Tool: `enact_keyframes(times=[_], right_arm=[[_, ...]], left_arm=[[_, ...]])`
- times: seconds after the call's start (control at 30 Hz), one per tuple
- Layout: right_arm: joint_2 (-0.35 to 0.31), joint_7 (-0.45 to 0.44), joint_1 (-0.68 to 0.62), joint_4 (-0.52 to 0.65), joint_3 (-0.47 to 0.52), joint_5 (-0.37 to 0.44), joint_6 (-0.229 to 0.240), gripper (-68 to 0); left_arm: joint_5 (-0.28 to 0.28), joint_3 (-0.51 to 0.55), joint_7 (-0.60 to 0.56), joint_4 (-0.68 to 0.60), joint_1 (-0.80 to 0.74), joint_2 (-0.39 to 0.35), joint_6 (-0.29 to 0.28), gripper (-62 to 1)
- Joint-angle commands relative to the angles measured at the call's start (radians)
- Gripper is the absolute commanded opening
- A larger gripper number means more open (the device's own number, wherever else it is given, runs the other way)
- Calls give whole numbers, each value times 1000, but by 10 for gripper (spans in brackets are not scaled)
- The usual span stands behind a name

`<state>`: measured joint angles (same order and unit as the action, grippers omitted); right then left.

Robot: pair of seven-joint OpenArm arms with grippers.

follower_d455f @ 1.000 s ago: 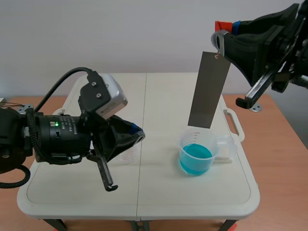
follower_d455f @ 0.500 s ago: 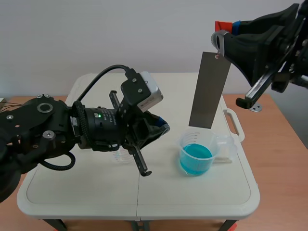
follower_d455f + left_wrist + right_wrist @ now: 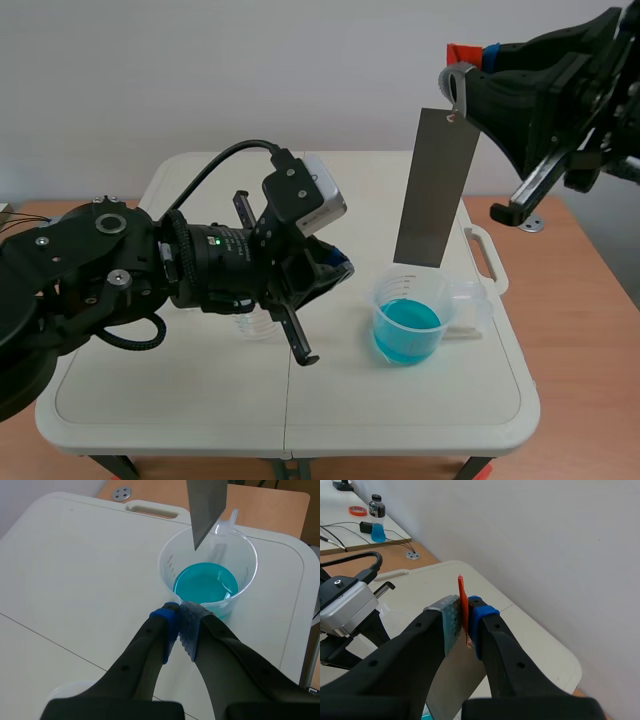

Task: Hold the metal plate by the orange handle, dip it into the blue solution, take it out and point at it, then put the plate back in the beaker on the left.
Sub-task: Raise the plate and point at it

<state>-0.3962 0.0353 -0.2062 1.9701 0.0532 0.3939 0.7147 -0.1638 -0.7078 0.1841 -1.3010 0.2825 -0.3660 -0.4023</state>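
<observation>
Right gripper (image 3: pixel 465 620), raised high over the right side of the table (image 3: pixel 150 390), is clamped on the orange handle (image 3: pixel 462 597), with its 2 pads pressing the thin tab from either side. The metal plate (image 3: pixel 435 190) hangs upright from this handle. Its lower end is over the clear beaker (image 3: pixel 382 300) that holds the blue solution (image 3: pixel 406 328). In the left wrist view the plate's lower corner is above the liquid and clear of it. We cannot tell from these views whether the metal is wet.

The left gripper (image 3: pixel 179 621) has its 2 fingers pressed together on nothing. Its tips are low, just beside the near wall of the solution beaker, and aimed toward that beaker.

A 2nd clear beaker (image 3: pixel 255 325) stands on the left, largely hidden beneath the left arm.

We judge the grasp of the handle to be done. With the plate held out of the solution and the closed left fingers directed at the solution beaker, the pointing step appears to be in hand. 1 step is left: carrying the plate across and lowering it into the left beaker, which the left arm now covers.
</observation>
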Motion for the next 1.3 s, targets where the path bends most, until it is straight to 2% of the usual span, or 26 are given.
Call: enact_keyframes(times=[0.0,0.23,0.3,0.37,0.57,0.77,0.9,1.07,1.27], right_arm=[[-11,-14,6,15,12,18,-6,-662],[-11,-14,6,15,12,18,-6,-662],[-11,-14,6,15,12,18,-6,-662],[-11,-14,6,15,12,18,-6,-662],[-11,-14,7,15,12,18,-6,-662],[-11,-14,7,15,12,18,-6,-662],[-11,-15,7,15,12,18,-6,-662],[-11,-14,21,15,12,19,-2,-662],[-11,15,58,15,0,39,2,-662]], left_arm=[[-6,1,-11,-19,9,5,0,-594],[-7,1,-11,-19,8,-2,1,-594],[-8,1,-17,-23,-1,-21,19,-594],[-19,3,-29,-39,-16,-59,26,-594],[-134,60,-84,-179,-125,-251,43,-594],[-218,205,-141,-327,-325,-452,64,-594],[-222,329,-197,-364,-499,-546,113,-594],[-222,494,-221,-364,-727,-600,189,-594],[-216,655,-218,-359,-1009,-615,297,-594]])
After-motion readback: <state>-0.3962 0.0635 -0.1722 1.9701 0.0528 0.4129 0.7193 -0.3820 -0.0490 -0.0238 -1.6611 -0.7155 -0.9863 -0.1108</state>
